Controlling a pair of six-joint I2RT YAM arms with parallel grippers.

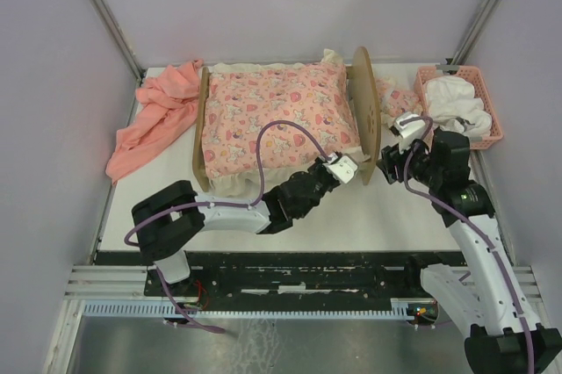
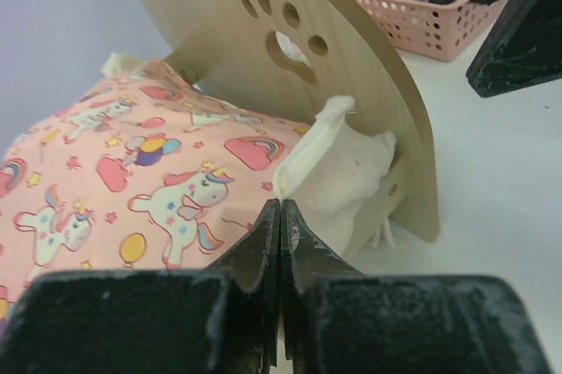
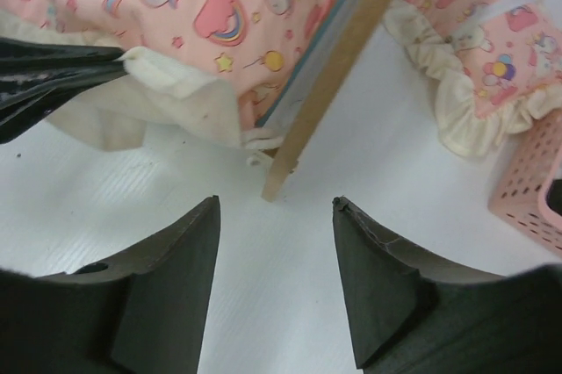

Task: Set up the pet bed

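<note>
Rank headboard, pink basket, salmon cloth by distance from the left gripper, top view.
From the left gripper, pinching the bedding corner:
1. headboard, right beside it.
2. pink basket, back right.
3. salmon cloth, back left.

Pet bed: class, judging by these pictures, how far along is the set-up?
Done: the unicorn-print mat already lies across the pet bed. In hand: the left claw is shut on the mat's cream corner by the headboard; the right claw hangs open nearby. Left: the matching pillow lies on the table outside the bed, beside the pink basket.
</note>
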